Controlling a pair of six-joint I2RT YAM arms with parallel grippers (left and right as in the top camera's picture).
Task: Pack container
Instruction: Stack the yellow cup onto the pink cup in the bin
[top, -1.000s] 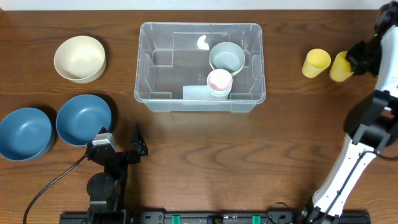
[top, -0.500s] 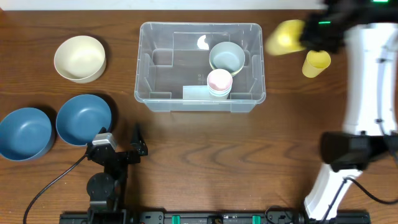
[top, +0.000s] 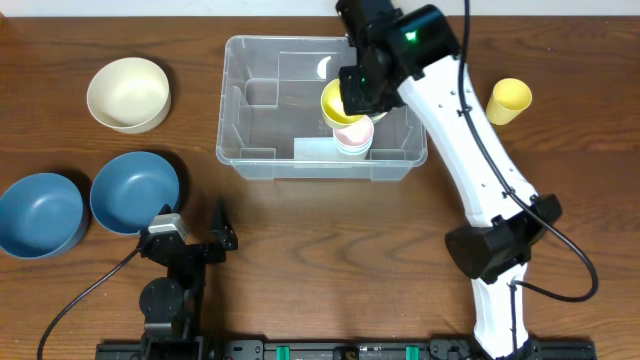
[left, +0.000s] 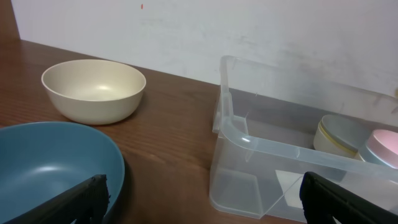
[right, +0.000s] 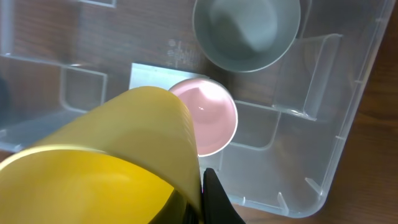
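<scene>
Above the clear container (top: 262, 128), which sits centrally on the counter (top: 330, 235), our right gripper (top: 357, 88) pinches a yellow cup (top: 336, 104) over the pink cup (top: 352, 135) and grey bowl (right: 245, 28) inside it. Our left gripper (left: 199, 198) hovers above the counter, spread wide, beside a blue bowl (top: 135, 190).

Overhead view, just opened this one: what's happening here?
The right gripper holds a yellow cup over the container, above a pink cup and a grey bowl already inside. It has not let go. A second yellow cup waits on the table to the container's right. The left gripper sits open and empty near two blue bowls; a cream bowl stands farther back.
</scene>
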